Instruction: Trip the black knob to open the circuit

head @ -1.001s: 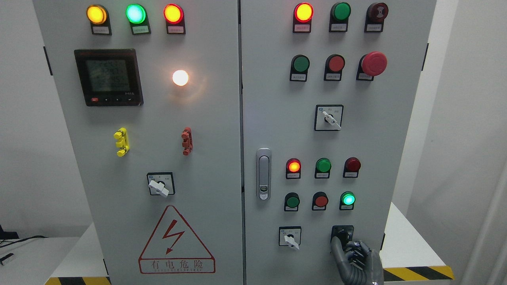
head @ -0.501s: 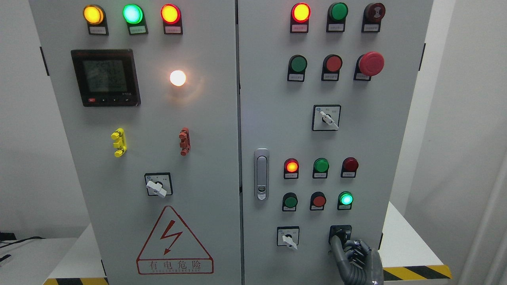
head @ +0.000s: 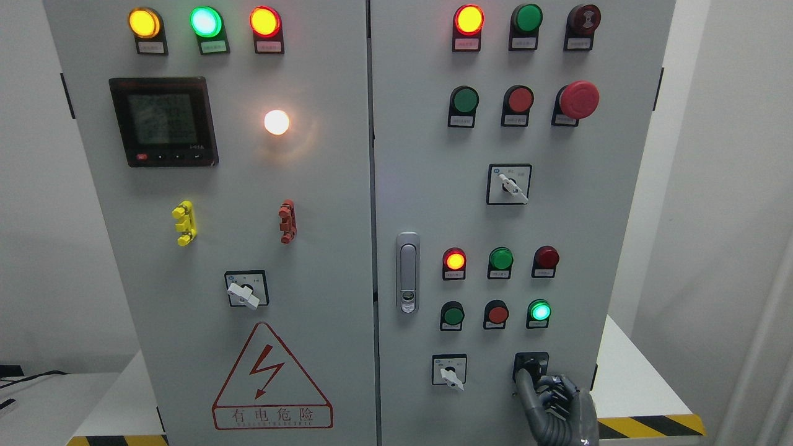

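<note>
Black knob (head: 531, 364) sits low on the cabinet's right door (head: 433, 186), at the bottom right of the controls, on its dark square plate just right of the white-handled selector switch (head: 450, 371). Up comes the right hand (head: 554, 406) from the bottom edge, grey and jointed, and it's right on the spot! One long finger (head: 525, 390) reaches up along the left of the knob, tip at the plate's lower edge, while the others curl in close under the knob's lower right. Fingers look narrow and gathered around the knob, though from this angle the hand covers the contact, so a firm grasp can't be confirmed.

Above it, a green lamp (head: 540, 311) glows bright (its two neighbours in that row look unlit), and a red lamp (head: 455, 260) shines one row higher. Over on the left door (head: 248, 186), a digital meter (head: 163, 121) shows its readout, a white lamp (head: 276, 122) blazes beside it, and a red warning triangle (head: 271, 378) sits near the bottom.
</note>
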